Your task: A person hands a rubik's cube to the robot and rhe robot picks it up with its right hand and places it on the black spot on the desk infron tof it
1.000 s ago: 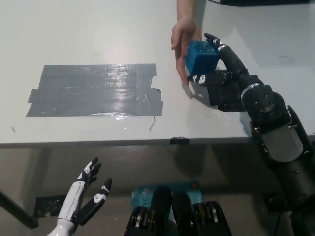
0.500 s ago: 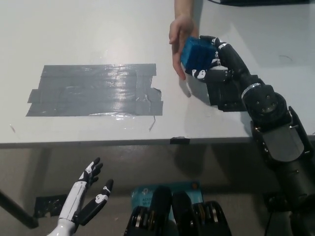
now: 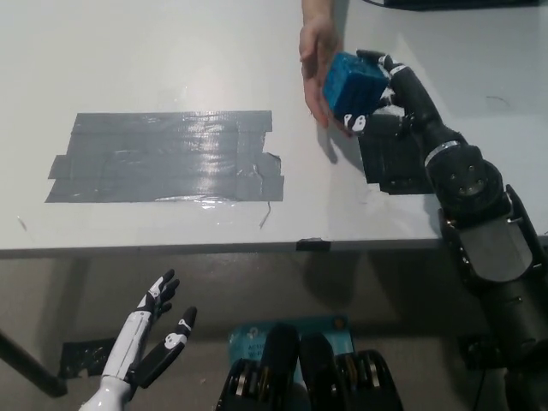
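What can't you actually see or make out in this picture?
- Person: only a hand shows in the head view; the top edge cuts off the rest.
- Rubik's cube: its far faces are hidden by that hand and the black right hand.
- Cube's fine grid detail: too blurred.

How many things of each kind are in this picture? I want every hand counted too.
Blue Rubik's cube: 1
Grey tape patch on white desk: 1
Robot hands, white left hand and black right hand: 2
Person's hand: 1
Total: 5
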